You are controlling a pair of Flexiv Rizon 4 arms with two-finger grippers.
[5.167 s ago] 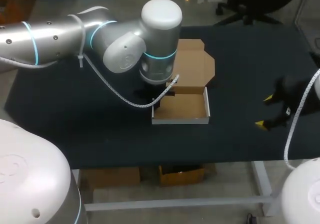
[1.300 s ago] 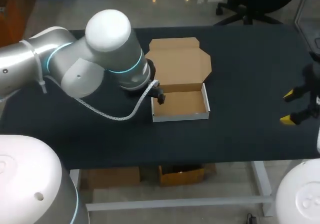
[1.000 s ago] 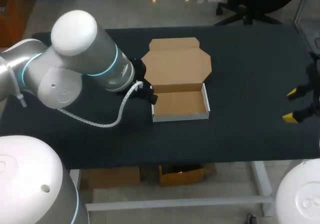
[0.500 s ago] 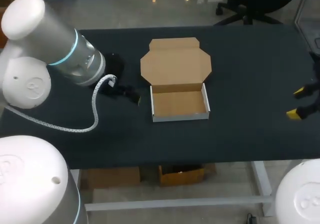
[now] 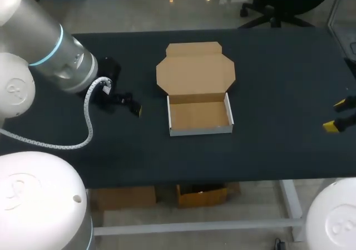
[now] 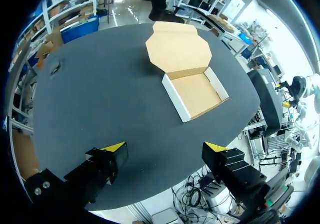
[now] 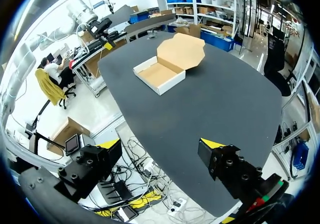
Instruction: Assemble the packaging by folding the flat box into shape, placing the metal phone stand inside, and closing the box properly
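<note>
No legible text, no labels, no numbers

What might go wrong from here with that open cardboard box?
The metal stand is still on the table, so the box may get closed empty. The box sits loose, with both the left hand and right hand open and well away; pushing its flat lid one-handed might slide it.

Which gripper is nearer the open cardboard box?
Left. The left gripper is a short way left of the box; the right gripper is at the table's right edge.
</note>
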